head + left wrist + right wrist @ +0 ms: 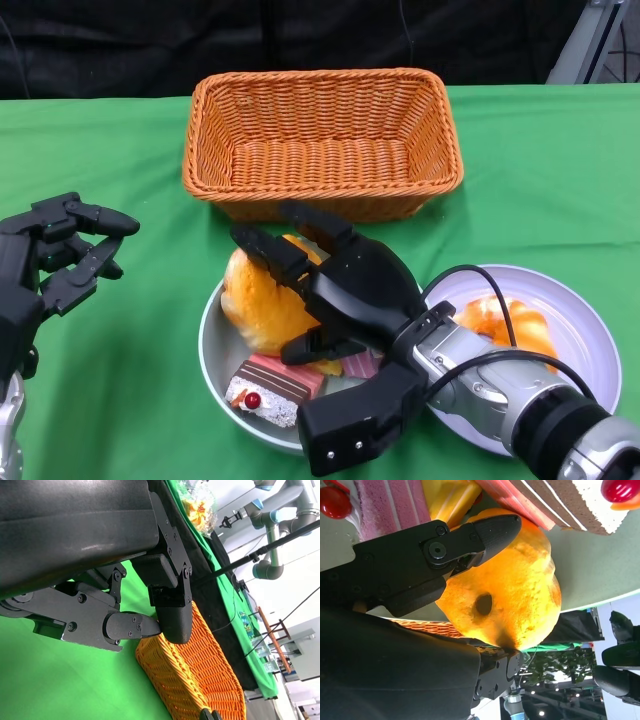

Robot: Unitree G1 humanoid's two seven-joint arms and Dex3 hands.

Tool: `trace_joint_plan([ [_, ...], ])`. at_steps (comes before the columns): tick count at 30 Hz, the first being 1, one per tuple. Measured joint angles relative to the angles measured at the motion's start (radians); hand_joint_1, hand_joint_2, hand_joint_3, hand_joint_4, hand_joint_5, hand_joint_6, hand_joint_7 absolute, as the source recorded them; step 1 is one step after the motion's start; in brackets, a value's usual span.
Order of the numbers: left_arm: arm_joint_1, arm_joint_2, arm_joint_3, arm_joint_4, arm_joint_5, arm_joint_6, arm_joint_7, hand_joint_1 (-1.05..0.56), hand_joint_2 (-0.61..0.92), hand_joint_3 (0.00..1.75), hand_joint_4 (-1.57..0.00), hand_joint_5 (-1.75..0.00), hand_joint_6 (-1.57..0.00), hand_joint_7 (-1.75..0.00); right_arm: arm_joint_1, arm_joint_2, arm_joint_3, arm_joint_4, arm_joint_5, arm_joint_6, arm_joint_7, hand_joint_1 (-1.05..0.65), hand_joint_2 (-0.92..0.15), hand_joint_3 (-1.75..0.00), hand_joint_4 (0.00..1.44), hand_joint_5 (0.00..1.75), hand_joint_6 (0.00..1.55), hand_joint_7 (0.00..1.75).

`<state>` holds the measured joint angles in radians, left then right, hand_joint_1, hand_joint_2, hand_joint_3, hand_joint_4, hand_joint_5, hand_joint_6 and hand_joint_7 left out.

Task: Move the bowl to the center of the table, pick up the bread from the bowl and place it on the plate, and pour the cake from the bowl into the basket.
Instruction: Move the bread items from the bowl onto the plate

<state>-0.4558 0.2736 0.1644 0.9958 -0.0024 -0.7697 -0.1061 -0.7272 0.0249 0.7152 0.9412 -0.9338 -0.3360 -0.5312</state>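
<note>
Reaching for round golden-orange bread roll [262, 300] with right hand [345, 290], fingers open around it inside grey round bowl [212, 352] beside layered cake slices [275, 385]. Idling left hand [55, 255], fingers loosely curled, grasping nothing. Risking roll slipping during lift if clasp is shallow, missing pale lavender plate [590, 335].

bowl [212, 345]: grey, upright, near table's front edge, centre
bread [262, 300]: golden bun, in bowl's far-left part
cake [272, 385]: choc/pink slices w/ cherry, bowl front
basket [320, 140]: orange wicker, behind bowl
plate [580, 320]: pale, right of bowl, touching
</note>
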Motion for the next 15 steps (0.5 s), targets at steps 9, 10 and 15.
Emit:
trace_joint_plan([
  [9,0.0,0.0,0.003,0.0,-0.01,0.0,-0.003,-0.17,0.92,0.29,-0.85,-1.26,-0.9,-0.82,-0.018,0.005,0.013,0.032,0.001,0.023,0.024,-0.88,-0.83,0.0,0.04,0.02,0.04,0.01],
  [10,0.0,-0.001,0.003,0.0,-0.01,0.0,-0.004,-0.17,0.92,0.29,-0.85,-1.26,-0.9,-0.82,-0.018,0.006,0.014,0.032,0.002,0.024,0.027,-0.88,-0.83,0.0,0.04,0.02,0.04,0.01],
  [15,0.0,-0.001,0.003,0.0,-0.01,0.0,-0.004,-0.16,0.92,0.3,-0.85,-1.29,-0.91,-0.81,-0.018,0.007,0.015,0.032,0.005,0.027,0.027,-0.77,-0.81,0.0,0.22,0.09,0.17,0.04],
])
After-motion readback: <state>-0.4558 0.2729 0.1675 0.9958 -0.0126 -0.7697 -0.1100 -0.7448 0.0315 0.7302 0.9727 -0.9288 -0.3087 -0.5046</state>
